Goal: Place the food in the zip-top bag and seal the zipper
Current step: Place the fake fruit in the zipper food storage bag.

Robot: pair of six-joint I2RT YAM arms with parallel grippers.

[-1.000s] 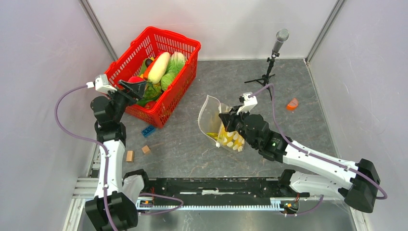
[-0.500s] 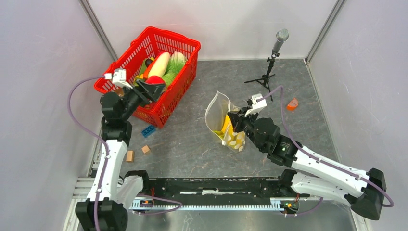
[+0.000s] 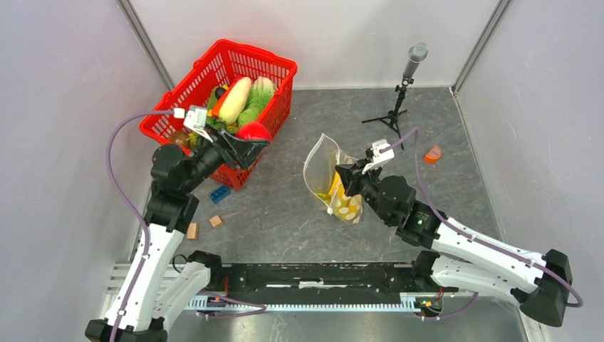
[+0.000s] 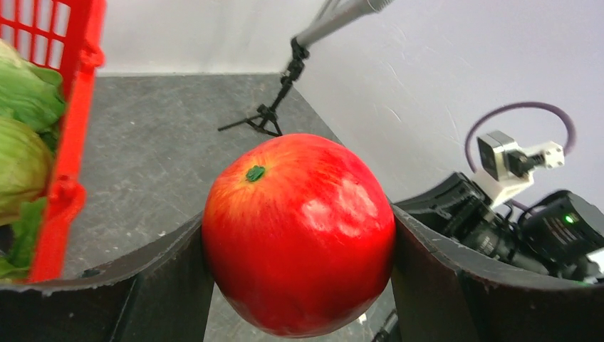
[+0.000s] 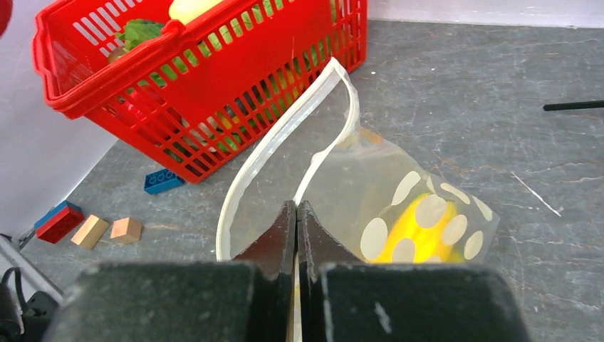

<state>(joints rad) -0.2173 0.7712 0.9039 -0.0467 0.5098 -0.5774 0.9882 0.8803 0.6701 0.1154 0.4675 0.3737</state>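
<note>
View from overhead first: the left gripper (image 3: 251, 141) is clamping a red toy fruit (image 3: 253, 131) just off the red basket (image 3: 246, 48)'s near-right corner. The zip-top bag (image 3: 318, 165) is standing further right of it, propped by the right gripper (image 3: 342, 179).

Left wrist cam: both fingers (image 4: 164, 285) are squeezing the fruit's sides.

Right wrist cam: jaws are pressed together on the bag's rim, and the zipper (image 5: 274, 146) is gaping toward the basket. A yellow piece (image 5: 420, 239), banana probably, is lying inside.

I'd be lowering the fruit right over that mouth before releasing, since the film's floppy.
</note>
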